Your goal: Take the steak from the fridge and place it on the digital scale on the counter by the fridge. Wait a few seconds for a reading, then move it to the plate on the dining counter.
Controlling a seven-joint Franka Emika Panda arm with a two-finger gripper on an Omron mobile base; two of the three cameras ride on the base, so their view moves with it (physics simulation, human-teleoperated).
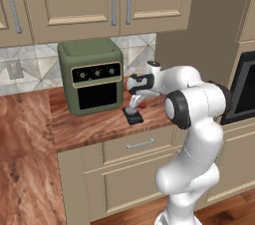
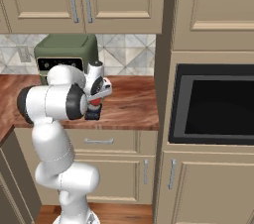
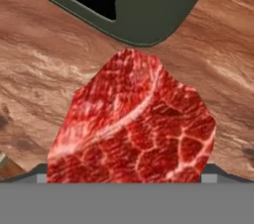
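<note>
The steak (image 3: 134,124), a marbled red slab, hangs in my gripper (image 1: 136,107) just above the digital scale (image 1: 133,118), a small black square on the wood-grain counter (image 1: 89,127). From the right the same gripper (image 2: 94,105) points down with red meat (image 2: 96,101) between its fingers, over the scale (image 2: 93,115). In the hand view the steak covers the scale and my fingertips. The gripper is shut on the steak. The fridge, the plate and the dining counter are out of view.
A green toaster oven (image 1: 92,77) stands right behind and left of the scale, its dark corner (image 3: 144,5) close to the steak. A black built-in oven (image 2: 213,104) sits in the tall cabinet to the right. Wall cabinets (image 1: 74,0) hang overhead.
</note>
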